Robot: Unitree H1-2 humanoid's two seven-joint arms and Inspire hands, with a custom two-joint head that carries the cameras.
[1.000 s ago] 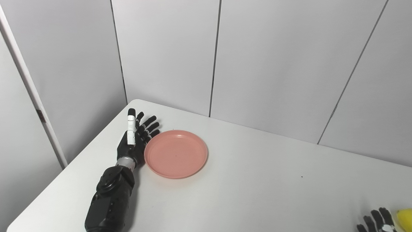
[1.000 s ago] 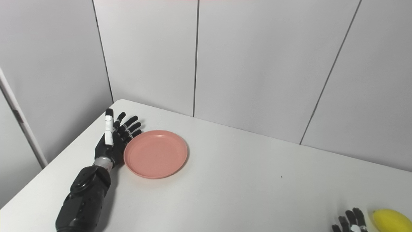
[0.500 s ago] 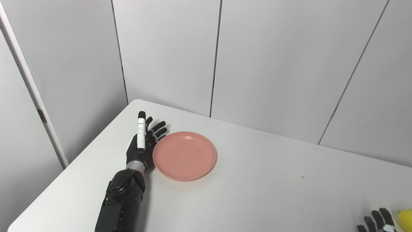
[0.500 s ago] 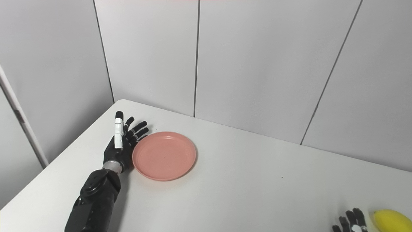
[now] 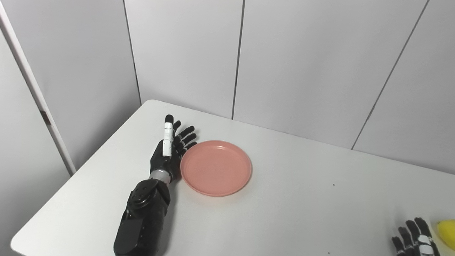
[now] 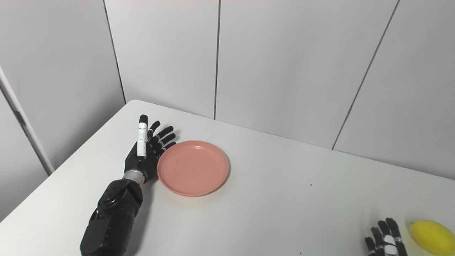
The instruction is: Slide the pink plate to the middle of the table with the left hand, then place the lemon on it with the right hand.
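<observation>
Pink plate (image 5: 216, 167) touches the open left robot hand (image 5: 170, 153); push slow and flat. Right robot hand (image 6: 385, 240) waits open beside lemon (image 6: 431, 236).

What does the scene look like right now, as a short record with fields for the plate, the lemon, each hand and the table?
plate: pink plate, empty, flat on the table's left half
lemon: lemon, on the table near the right front edge, not on the plate
left hand: left hand, open, fingers extended, flat side against the plate's left rim
right hand: right hand, only partly in view at the bottom edge, just left of the lemon, holding nothing
table: white table, a small dark speck right of the plate
</observation>
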